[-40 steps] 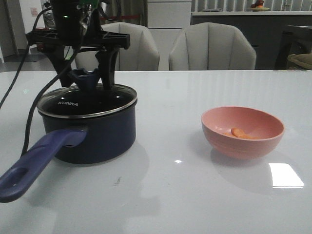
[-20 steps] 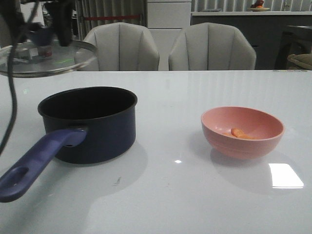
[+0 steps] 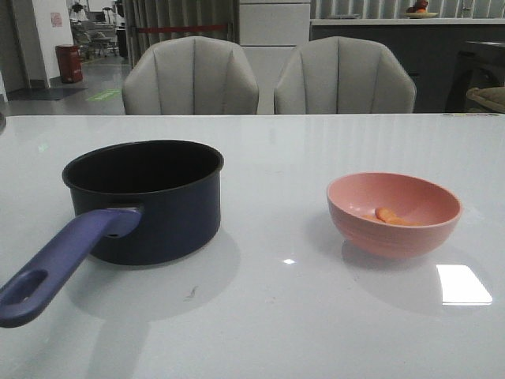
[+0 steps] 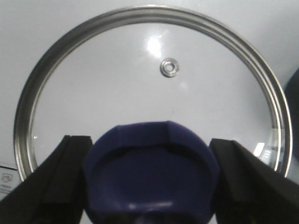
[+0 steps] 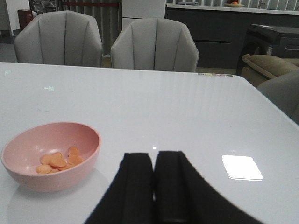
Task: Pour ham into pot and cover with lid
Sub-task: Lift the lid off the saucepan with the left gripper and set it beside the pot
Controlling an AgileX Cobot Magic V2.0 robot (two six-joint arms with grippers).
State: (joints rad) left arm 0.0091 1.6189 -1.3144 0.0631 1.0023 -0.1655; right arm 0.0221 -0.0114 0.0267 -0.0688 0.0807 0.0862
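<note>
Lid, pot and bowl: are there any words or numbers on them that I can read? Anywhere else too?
No text can be read anywhere.
Lid: no lettering shows in the left wrist view.
Pot: none.
Bowl: none.
White label by the lid's rim: has a small mark and print, too small to read.
Wall sign far behind the table: too blurred to read.
</note>
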